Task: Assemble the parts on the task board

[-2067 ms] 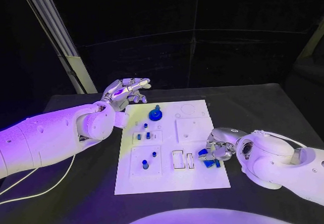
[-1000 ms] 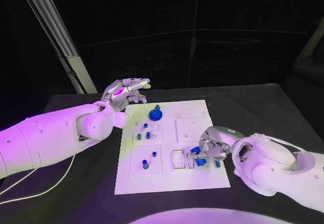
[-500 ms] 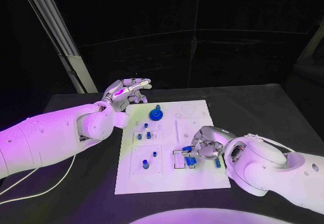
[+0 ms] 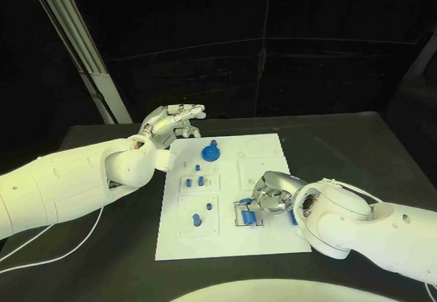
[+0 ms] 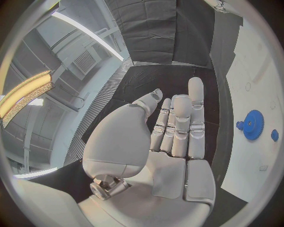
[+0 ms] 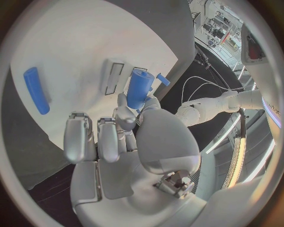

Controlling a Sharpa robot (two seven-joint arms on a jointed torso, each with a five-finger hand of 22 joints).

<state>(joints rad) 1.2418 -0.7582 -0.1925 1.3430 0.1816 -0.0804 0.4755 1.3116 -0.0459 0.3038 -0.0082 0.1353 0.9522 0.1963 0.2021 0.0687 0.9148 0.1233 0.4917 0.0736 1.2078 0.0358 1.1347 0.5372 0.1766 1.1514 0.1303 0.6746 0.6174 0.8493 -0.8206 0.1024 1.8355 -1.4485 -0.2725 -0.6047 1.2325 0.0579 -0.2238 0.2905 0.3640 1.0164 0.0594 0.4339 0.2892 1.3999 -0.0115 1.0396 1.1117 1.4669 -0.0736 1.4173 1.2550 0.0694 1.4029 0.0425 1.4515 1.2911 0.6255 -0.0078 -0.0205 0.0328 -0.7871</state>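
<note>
Board [image 4: 267,240] lies flat mid-table, long side running away from the robot. Right hand [image 4: 267,196] over its near-right part, thumb and fingers clamped on a blue cylinder [image 6: 139,88], held just at the two slots [image 6: 113,75] near the board's middle. One loose blue bar [image 6: 37,90] lies on the board on the hand's other side, apart from it.

Other blue parts visible on the board: one gear [image 4: 211,153] at the far end, a pair of small pegs [image 4: 193,182] mid-left, one peg [image 4: 208,207] and one oval piece [image 4: 197,221] below them.

Left hand [image 4: 174,119] hovers off the far-left corner, fingers partly curled, holding nothing.

Table [image 4: 106,266] black, matte. Room dark; one pale post [image 4: 81,49] behind left.
</note>
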